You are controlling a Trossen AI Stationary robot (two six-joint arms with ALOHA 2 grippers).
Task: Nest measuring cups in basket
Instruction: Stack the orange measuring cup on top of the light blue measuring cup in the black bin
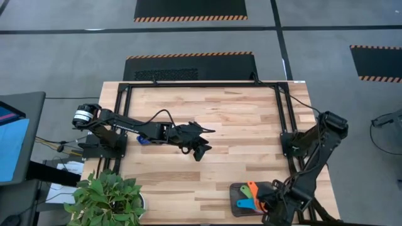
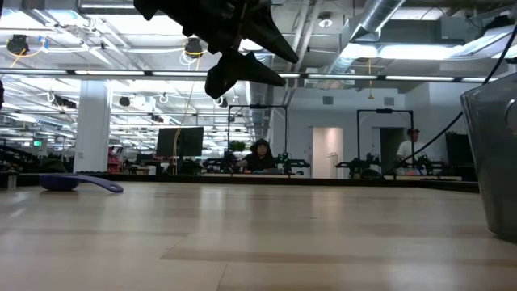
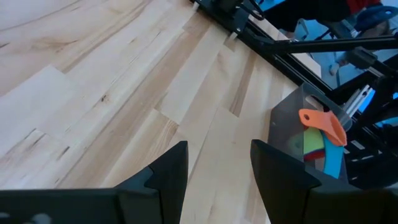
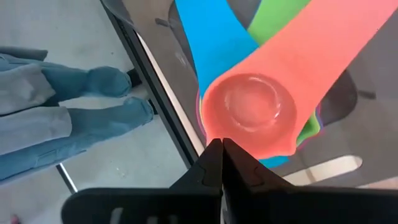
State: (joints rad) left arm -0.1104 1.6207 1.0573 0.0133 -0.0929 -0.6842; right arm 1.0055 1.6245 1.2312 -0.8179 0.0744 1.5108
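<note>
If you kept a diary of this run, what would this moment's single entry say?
left gripper: open, empty, mid-table | right gripper: shut, over basket | orange cup: stacked on blue, green cups | dark blue cup: still on table

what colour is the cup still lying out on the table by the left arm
Dark blue cup, clearest in the low view; it lies beside the left arm, outside the basket.

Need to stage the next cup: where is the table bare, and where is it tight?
Bare wood runs from the left claw across the table's middle to the right arm's base, and along the far edge. A dark blue cup lies under the left arm. Crowded: the near right corner, where the basket, its stacked cups and the right claw meet.
</note>
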